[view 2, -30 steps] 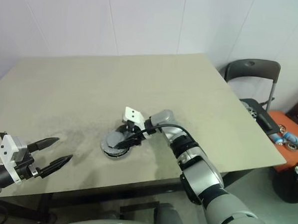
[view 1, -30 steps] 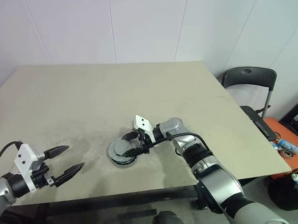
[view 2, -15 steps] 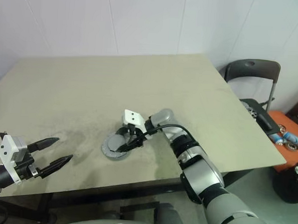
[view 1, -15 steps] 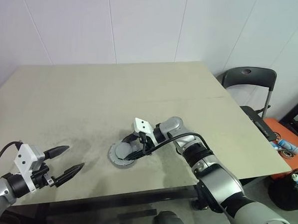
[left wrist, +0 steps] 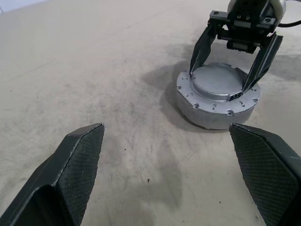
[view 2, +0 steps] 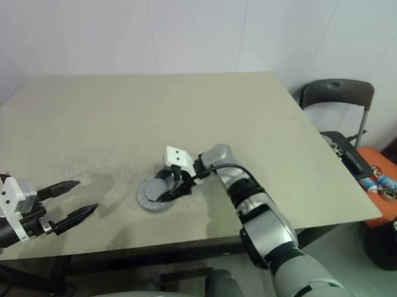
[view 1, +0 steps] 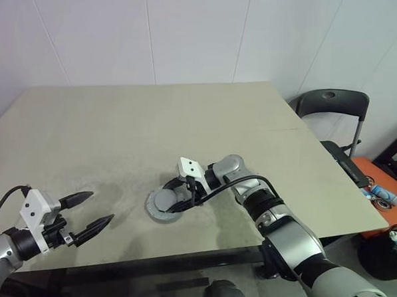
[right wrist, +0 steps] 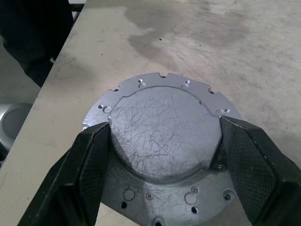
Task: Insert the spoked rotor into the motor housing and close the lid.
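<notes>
Near edge: our left gripper (view 1: 88,217) hangs wide open and empty over bare table (view 1: 119,131). Mid-table, the right gripper (left wrist: 231,64) straddles the lid's (right wrist: 162,129) raised centre, fingers pressed to its sides, gripping it. The lid sits on the housing (left wrist: 214,112). We judge it stiff, weighty, slick metal; take the rim. Open room all round.

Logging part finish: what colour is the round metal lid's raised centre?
Dull scratched silver-grey lid; right wrist view shows it best.
</notes>
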Robot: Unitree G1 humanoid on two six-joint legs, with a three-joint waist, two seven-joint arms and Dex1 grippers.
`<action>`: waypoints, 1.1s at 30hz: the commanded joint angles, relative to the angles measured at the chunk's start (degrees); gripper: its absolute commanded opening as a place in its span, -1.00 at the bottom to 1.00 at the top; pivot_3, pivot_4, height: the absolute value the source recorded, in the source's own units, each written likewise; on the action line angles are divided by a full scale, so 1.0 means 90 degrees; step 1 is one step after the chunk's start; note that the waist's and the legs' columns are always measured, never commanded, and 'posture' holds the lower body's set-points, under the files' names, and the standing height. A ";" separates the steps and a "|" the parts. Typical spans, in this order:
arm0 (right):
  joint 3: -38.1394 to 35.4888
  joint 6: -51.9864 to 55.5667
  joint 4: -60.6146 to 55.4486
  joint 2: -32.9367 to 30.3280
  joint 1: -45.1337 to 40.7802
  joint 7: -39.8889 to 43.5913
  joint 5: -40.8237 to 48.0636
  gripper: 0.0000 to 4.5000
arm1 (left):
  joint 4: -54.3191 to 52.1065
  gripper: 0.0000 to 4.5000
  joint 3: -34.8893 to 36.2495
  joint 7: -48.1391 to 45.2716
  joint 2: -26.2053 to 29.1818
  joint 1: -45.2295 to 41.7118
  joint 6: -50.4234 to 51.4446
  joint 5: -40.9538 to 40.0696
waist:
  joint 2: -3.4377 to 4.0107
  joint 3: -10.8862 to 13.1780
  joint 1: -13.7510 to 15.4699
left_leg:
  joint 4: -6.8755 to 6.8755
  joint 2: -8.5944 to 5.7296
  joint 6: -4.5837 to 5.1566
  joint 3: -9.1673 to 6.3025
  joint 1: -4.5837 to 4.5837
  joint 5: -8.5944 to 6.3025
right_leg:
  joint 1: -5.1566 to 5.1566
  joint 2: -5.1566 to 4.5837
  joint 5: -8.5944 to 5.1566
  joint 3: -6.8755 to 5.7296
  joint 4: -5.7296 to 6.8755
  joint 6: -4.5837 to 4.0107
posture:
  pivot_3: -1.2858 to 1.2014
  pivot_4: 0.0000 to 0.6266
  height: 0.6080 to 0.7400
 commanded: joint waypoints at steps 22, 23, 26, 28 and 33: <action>-0.0043 -0.0045 0.0200 -0.0029 -0.0162 0.0064 -0.0144 0.44 | 0.0006 -0.36 -0.1941 0.0973 -0.0239 -0.1682 0.0862 0.0469 | 0.0001 -0.0006 0.0012 | 0.0009 -0.0008 -0.0002 -0.0001 0.0010 0.0001 | 0.0009 -0.0005 0.0001 0.0001 0.0014 0.0001 | 0.03 -1.00 1.00; -0.0045 -0.0042 0.0193 -0.0029 -0.0161 0.0064 -0.0142 0.44 | 0.0063 -0.48 -0.2030 0.1018 -0.0277 -0.1766 0.0837 0.0546 | 0.0002 -0.0006 0.0016 | 0.0009 -0.0008 -0.0002 -0.0001 0.0010 0.0001 | 0.0008 -0.0005 0.0001 0.0001 0.0014 0.0001 | 0.03 -1.00 1.00; -0.0053 -0.0039 0.0194 -0.0024 -0.0158 0.0050 -0.0143 0.44 | 0.0190 -0.91 -0.2291 0.1102 -0.0359 -0.1956 0.0829 0.0740 | 0.0003 -0.0007 0.0013 | 0.0009 -0.0008 -0.0002 -0.0001 0.0010 0.0001 | 0.0008 -0.0005 0.0001 0.0001 0.0014 0.0001 | 0.03 -1.00 1.00; -0.0056 -0.0044 0.0204 -0.0020 -0.0161 0.0039 -0.0147 0.44 | 0.0229 -1.00 -0.2548 0.1123 -0.0373 -0.2018 0.0855 0.0916 | 0.0003 -0.0007 0.0013 | 0.0009 -0.0009 -0.0002 -0.0001 0.0010 0.0002 | 0.0008 -0.0005 0.0001 0.0001 0.0014 0.0001 | 0.03 -1.00 1.00; -0.0064 -0.0030 0.0174 -0.0023 -0.0151 0.0039 -0.0137 0.44 | 0.0362 -1.00 -0.2844 0.1296 -0.0517 -0.2142 0.0884 0.1153 | 0.0004 -0.0007 0.0020 | 0.0009 -0.0010 -0.0002 -0.0001 0.0010 0.0002 | 0.0008 -0.0006 0.0001 0.0002 0.0015 0.0001 | 0.03 -1.00 1.00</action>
